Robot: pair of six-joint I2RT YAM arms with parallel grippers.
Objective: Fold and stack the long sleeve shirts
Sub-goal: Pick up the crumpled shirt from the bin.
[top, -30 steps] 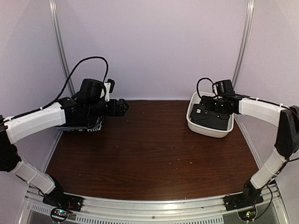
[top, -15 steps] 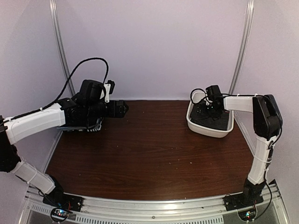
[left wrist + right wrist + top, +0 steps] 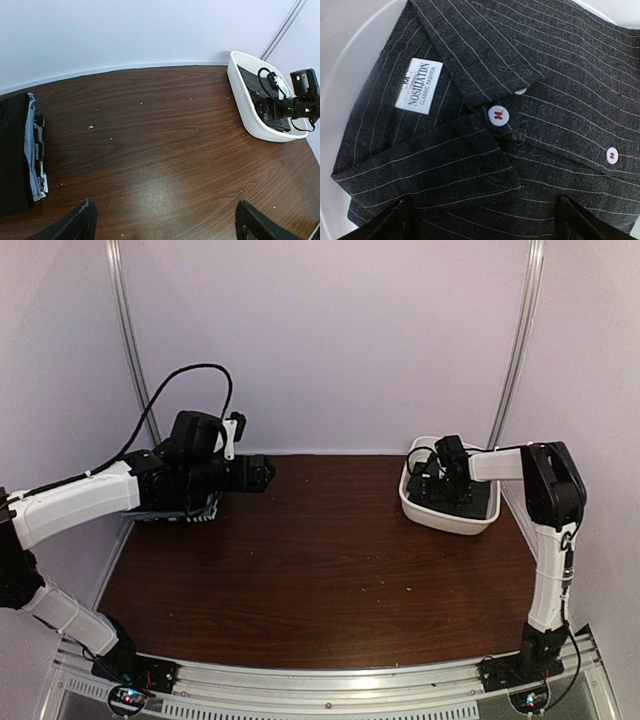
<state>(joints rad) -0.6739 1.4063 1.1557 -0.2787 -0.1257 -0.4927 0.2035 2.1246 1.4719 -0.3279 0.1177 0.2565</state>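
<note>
Jaws both spread | pinstriped shirt — label seen right wrist only

Left end effector agape, right end effector agape — angled down

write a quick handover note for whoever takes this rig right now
Left gripper: open, empty, hovering over the table near the folded stack at the far left.
Right gripper: open, just above the pinstriped shirt lying in the white tub; not gripping it.
Done: dark cloth lies folded in layers in the stack.
Left: lift the pinstriped shirt out, fold it on the table, add it to the stack.
</note>
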